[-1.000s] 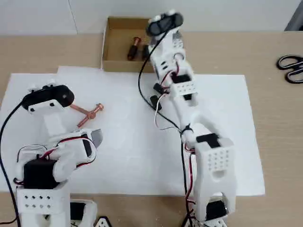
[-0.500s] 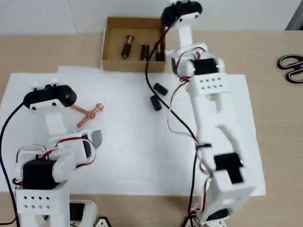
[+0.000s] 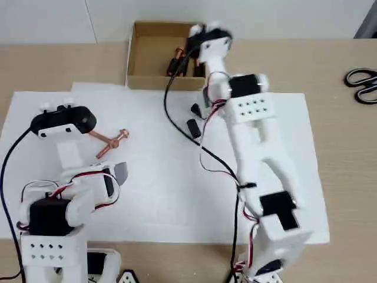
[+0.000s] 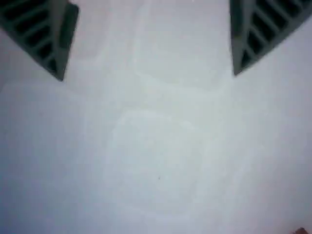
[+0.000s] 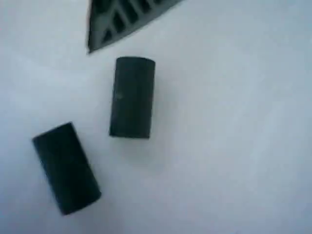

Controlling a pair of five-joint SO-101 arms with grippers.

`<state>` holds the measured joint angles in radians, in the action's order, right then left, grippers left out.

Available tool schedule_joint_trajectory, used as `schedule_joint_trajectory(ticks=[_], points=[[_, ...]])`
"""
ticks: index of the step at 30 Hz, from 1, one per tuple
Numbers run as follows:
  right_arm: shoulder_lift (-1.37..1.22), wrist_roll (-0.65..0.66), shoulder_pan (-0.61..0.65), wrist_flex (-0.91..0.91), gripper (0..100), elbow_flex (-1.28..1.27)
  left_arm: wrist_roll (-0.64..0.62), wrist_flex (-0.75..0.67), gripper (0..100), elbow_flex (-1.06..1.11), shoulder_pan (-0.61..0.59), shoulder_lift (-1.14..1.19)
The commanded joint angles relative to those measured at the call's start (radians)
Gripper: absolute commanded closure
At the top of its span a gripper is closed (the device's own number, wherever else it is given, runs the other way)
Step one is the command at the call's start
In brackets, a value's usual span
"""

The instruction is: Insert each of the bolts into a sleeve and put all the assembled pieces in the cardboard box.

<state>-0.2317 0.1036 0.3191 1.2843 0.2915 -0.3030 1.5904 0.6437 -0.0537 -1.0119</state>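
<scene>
Now two sleeves (image 5: 131,97) lie apart on sheet (image 5: 234,122); left claw (image 4: 147,75) spread.

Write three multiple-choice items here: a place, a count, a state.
1. Where do the two loose copper bolts lie? A) in the cardboard box B) on the white paper sheet C) beside the scissors
2. How many black cylindrical sleeves lie loose on the sheet? A) one B) four C) two
3. The left end effector is: A) open, empty B) shut on a bolt C) shut on a sleeve
Answers: 1 B, they cross on the paper; 2 C, the right wrist view shows two; 3 A, its fingers stand apart over bare paper.
</scene>
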Motion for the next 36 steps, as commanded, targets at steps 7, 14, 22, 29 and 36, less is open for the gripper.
schedule_joint_trajectory(ticks=[7, 14, 22, 29, 36], points=[[-0.205, 0.038, 0.081, 0.001, 76.1, 0.143, 0.006, -0.015, 79, -0.005, -0.005, -0.014], [-0.323, 0.037, 0.082, -0.021, 76.2, 0.184, 0.005, -0.015, 79, -0.005, -0.006, -0.014], [-0.38, 0.035, 0.111, -0.041, 76.3, 0.186, 0.005, -0.015, 79, -0.005, -0.006, -0.014], [-0.444, 0.037, 0.117, -0.082, 80.4, 0.186, 0.005, -0.015, 79, -0.005, -0.006, -0.014], [-0.466, 0.04, 0.116, -0.079, 86.6, 0.186, 0.005, -0.015, 79, -0.005, -0.006, -0.014]])
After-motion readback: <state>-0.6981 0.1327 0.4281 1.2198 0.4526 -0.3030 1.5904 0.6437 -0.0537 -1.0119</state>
